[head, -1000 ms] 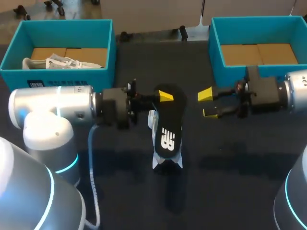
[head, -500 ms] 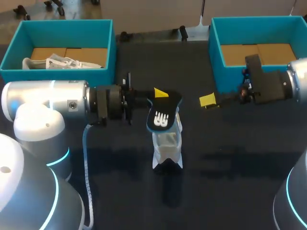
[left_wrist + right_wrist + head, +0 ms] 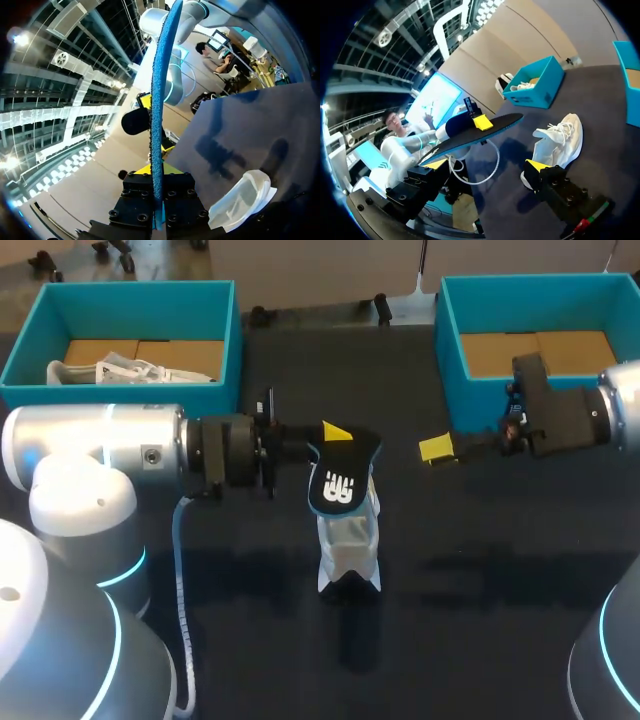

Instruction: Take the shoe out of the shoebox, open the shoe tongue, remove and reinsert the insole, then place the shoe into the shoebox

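My left gripper (image 3: 335, 434) is shut on a black insole (image 3: 340, 478) with a blue underside, which it holds up in the air over the white shoe (image 3: 348, 540). The shoe lies on the dark table at the middle. In the left wrist view the insole (image 3: 160, 100) stands edge-on between the fingers (image 3: 181, 201), with the shoe (image 3: 242, 197) on the table beyond. My right gripper (image 3: 437, 448) hangs open to the right of the insole, apart from it. In the right wrist view its own gripper (image 3: 486, 165) stands wide, with the insole (image 3: 480, 132) and shoe (image 3: 557, 140) ahead.
A teal shoebox (image 3: 30, 340) at the back left holds another white shoe (image 3: 110, 370). A second teal shoebox (image 3: 447, 340) stands at the back right, showing only its brown cardboard floor, close behind my right arm. Dark table lies bare in front of the shoe.
My left wrist has turned, tipping the insole from lying flat to standing more upright. My right gripper has rolled. Over the last half second hardly anything moved.
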Robot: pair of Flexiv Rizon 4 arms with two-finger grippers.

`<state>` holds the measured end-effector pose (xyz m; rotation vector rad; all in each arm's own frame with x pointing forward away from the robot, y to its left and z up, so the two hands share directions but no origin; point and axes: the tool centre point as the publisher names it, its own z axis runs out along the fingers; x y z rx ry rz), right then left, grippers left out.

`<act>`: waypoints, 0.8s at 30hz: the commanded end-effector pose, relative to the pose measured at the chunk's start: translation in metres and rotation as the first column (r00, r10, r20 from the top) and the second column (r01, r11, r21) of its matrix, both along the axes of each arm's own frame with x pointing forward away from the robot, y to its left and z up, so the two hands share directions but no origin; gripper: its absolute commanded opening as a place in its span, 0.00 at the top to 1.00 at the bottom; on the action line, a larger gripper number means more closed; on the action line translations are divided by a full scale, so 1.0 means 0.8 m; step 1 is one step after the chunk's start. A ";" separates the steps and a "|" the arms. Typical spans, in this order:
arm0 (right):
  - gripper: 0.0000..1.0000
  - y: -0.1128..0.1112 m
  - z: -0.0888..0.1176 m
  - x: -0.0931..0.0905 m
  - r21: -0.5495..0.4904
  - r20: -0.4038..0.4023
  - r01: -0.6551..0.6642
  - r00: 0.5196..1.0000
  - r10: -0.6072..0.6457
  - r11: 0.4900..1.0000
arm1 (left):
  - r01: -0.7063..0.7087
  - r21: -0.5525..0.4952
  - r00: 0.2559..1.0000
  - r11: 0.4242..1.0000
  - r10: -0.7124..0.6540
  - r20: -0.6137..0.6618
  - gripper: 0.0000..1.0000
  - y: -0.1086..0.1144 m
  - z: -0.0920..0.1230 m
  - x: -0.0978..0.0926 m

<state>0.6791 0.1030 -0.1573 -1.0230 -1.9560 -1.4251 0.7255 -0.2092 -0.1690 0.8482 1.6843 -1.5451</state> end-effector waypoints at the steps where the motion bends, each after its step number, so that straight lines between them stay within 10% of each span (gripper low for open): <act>1: 0.00 0.002 -0.001 0.000 -0.002 0.000 0.000 1.000 0.000 1.000 | 0.001 0.003 1.000 1.000 -0.001 0.001 1.00 -0.001 0.000 0.000; 16: 0.00 0.002 -0.001 0.000 -0.002 0.000 0.000 1.000 0.000 1.000 | 0.001 0.003 1.000 1.000 -0.001 0.001 1.00 -0.001 0.000 0.000; 24: 0.00 -0.019 0.003 0.000 -0.085 0.190 -0.175 0.963 0.188 0.981 | 0.001 0.003 1.000 1.000 -0.001 0.001 1.00 -0.001 0.000 0.000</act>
